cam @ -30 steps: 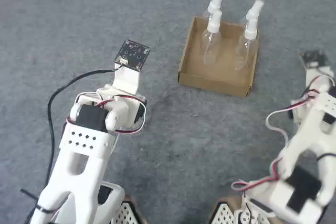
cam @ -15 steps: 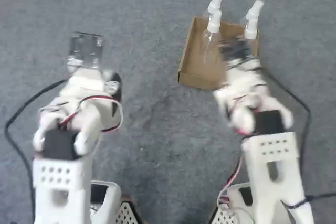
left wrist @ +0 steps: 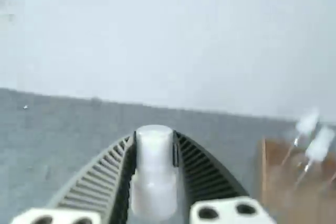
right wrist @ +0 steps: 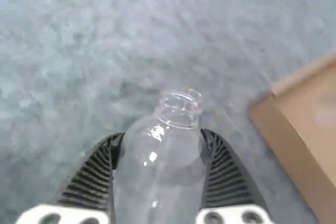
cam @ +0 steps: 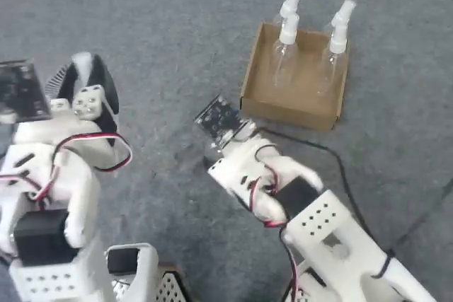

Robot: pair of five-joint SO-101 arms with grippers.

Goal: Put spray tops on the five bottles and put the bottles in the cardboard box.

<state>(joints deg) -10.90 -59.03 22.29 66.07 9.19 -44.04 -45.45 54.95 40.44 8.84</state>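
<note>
In the last second both arms had swung hard. The left arm, which had sat near the middle of the counter [cam: 177, 33], moved out to the 9 o'clock side. The right arm left the far 3 o'clock edge, passed in front of the cardboard box [cam: 283, 112], and came in toward the centre, just at 7 o'clock of the box.

The left end effector [cam: 83, 76] was clamped on a white spray top [left wrist: 153, 177], with its ribbed fingers [left wrist: 100, 187] pressed against both sides and the part held upright above the counter. The right end effector [right wrist: 161, 142] was closed around the shoulders of the fifth bottle [right wrist: 157, 182], a clear one whose threaded neck stood open and uncapped. It was held over bare counter, with a corner of the box close by.

The box lay at about 1 o'clock on the counter, and four capped bottles [cam: 284, 61] stood upright inside it.

The swing therefore looked like the setup for the last assembly. Each arm carried one half of the final pair, but the two halves were well apart, the top out at 9 o'clock and the bottle near the centre. They would need to be brought together, with the top lined up over the neck and seated. After that the bottle had only a short way to go toward 1 o'clock into the box.
</note>
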